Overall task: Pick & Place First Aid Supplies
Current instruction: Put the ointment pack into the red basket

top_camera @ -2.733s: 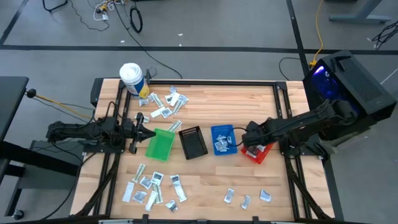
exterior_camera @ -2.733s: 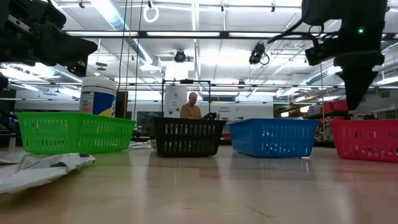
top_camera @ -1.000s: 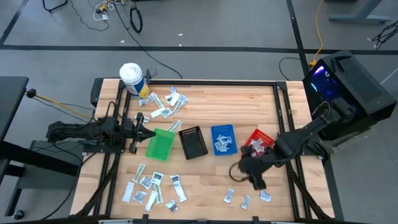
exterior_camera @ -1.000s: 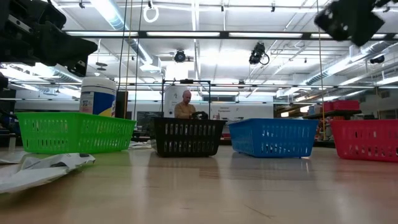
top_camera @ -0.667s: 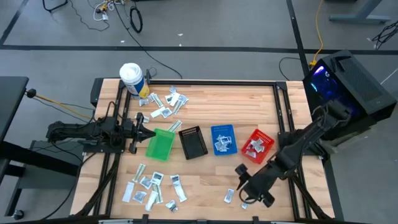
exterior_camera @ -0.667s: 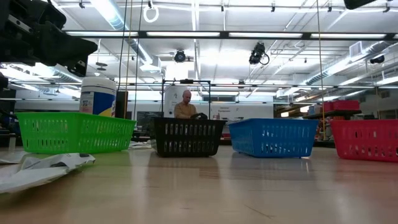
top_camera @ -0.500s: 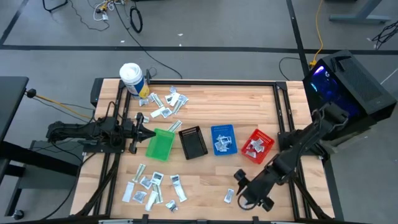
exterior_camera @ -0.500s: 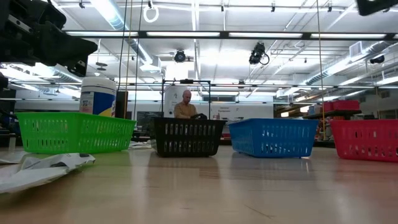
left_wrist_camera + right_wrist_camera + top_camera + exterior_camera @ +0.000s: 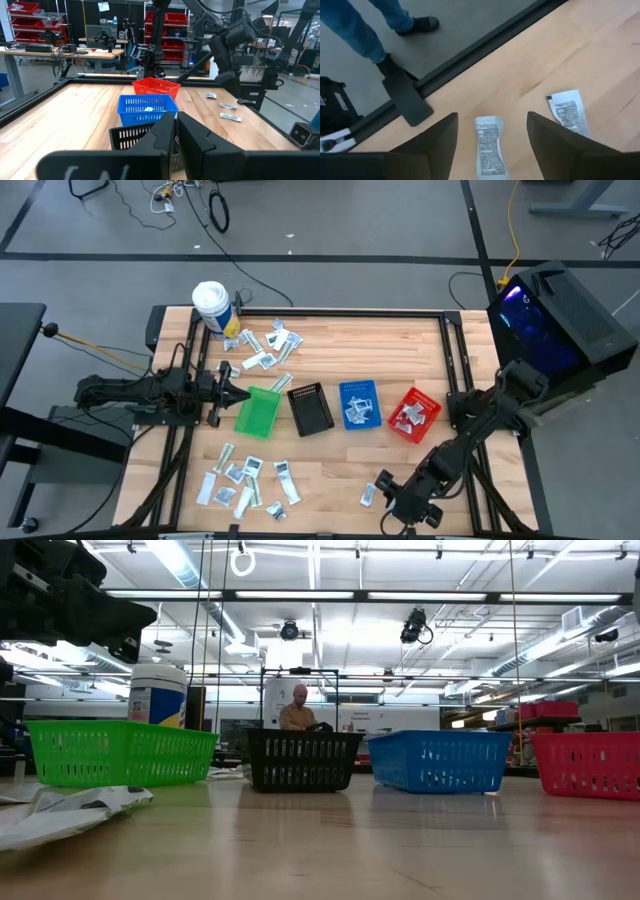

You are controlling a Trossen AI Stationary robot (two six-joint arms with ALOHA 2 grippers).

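First aid sachets lie flat on the wooden table in three groups: far left [image 9: 265, 345], near left [image 9: 245, 480] and near right [image 9: 368, 496]. My right gripper [image 9: 384, 484] hangs open over the near-right group, slanting down toward the table's near edge. In the right wrist view its fingers [image 9: 491, 125] stand on either side of one white sachet [image 9: 489, 145] without touching it. A second sachet [image 9: 567, 112] lies beside it. My left gripper [image 9: 228, 392] waits shut and level at the table's left, beside the green bin [image 9: 258, 412].
Green, black [image 9: 310, 408], blue [image 9: 358, 403] and red [image 9: 415, 415] bins stand in a row mid-table; the blue and red hold sachets. A white tub [image 9: 210, 308] stands at the far left corner. The black table frame [image 9: 470, 55] and a person's legs [image 9: 360, 25] are just beyond the near edge.
My right gripper has swung from beside the red bin toward the table's near edge and sunk toward the near-right sachets, rolling and tipping further down as it went. It left the low view. The sachets have not moved.
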